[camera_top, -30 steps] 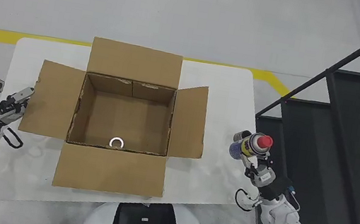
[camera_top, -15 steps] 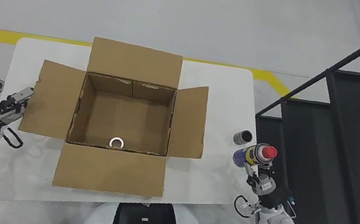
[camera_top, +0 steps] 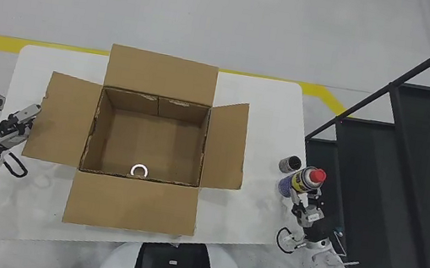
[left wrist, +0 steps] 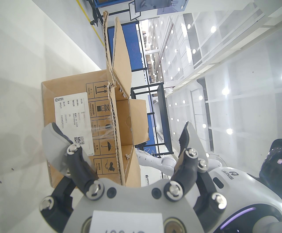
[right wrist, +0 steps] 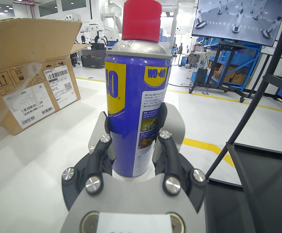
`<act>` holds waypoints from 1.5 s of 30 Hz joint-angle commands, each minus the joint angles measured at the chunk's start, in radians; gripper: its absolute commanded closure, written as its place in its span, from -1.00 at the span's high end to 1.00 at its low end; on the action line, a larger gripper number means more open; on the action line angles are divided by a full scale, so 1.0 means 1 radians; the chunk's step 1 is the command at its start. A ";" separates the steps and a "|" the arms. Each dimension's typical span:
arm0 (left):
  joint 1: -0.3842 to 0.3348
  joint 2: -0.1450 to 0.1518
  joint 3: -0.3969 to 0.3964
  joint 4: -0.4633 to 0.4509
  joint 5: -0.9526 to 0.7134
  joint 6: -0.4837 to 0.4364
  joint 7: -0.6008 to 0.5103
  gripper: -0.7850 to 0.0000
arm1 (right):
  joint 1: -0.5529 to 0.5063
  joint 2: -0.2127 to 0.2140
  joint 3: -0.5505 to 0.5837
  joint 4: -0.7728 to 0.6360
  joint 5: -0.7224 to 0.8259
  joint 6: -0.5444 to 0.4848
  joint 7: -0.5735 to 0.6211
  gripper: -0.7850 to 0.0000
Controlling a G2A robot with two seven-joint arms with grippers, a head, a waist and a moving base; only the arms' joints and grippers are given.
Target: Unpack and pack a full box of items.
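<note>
R gripper [right wrist: 135, 120] is clamped on the spray can [right wrist: 136, 83]: can upright, red cap up, jaws on its lower body. Over the last sec the can has drifted a little back toward the robot, away from the small grey tin [camera_top: 290, 162], then eased partway fwd again. The tin hasn't moved. It stands just beyond the gripper, on its box side, at the bench [camera_top: 273, 118] edge; can't tell if can & tin touch.

L gripper [left wrist: 119, 132] is unchanged: fingers apart, holding nothing, box [camera_top: 160, 78] flap right in front of it. Box is open, w/ a white ring [camera_top: 140, 171] on its floor, well apart from R gripper.

Meaning: prob. unpack phase. The can is out & being settled next to the tin, not yet released.
</note>
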 commanded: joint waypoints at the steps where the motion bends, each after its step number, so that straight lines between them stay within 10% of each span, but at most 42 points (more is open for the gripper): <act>1: 0.000 0.000 0.000 0.000 0.000 0.000 0.000 1.00 | 0.009 -0.007 -0.007 0.022 0.002 0.003 -0.003 -1.00; 22: 0.000 0.000 0.000 0.000 0.000 0.000 0.000 1.00 | 0.044 -0.046 -0.048 0.141 -0.002 0.028 -0.024 -1.00; 28: 0.000 0.000 0.000 0.000 0.000 0.000 0.000 1.00 | 0.041 -0.048 -0.056 0.148 -0.009 0.026 -0.026 0.18; 30: 0.000 0.000 0.000 0.000 0.000 0.000 0.000 1.00 | 0.040 -0.048 -0.057 0.151 -0.007 0.024 -0.023 0.98; 45: 0.000 0.000 0.000 0.000 0.000 0.000 0.000 1.00 | -0.031 0.005 -0.031 0.014 -0.034 0.057 -0.039 1.00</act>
